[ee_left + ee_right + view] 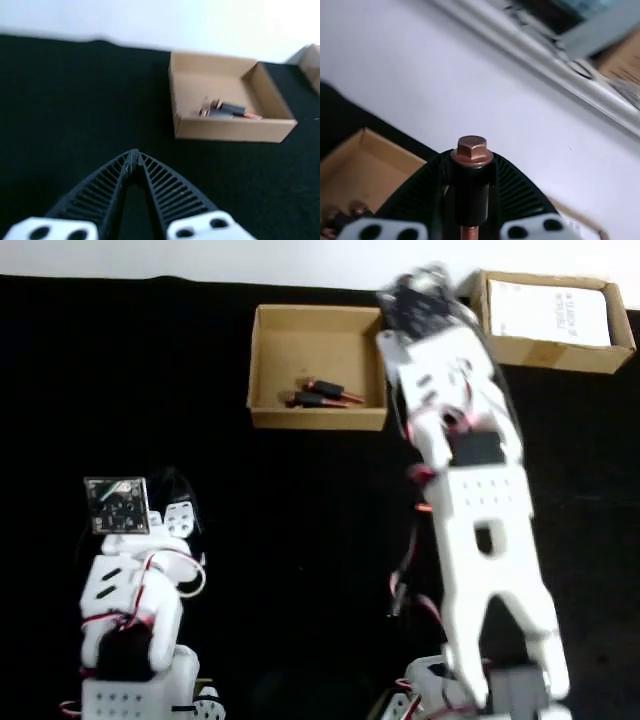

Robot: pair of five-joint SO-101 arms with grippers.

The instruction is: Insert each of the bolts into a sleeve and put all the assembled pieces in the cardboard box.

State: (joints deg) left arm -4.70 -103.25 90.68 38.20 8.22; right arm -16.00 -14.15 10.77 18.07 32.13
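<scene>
The right gripper (470,167) clamped a sleeved bolt (471,150) beside the cardboard box (367,167). The left gripper (134,157) sat pinched together, empty. The bolt's tip was cut off.

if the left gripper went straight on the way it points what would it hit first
Probably just the black table; the left gripper points past the cardboard box, which sits off to one side.

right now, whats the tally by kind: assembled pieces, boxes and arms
assembled pieces: 3, two lying in the cardboard box, one held in the right hand
cardboard boxes: 2, counting the other box beside it
arms: 2, the left arm and the right arm
total: 7
</scene>
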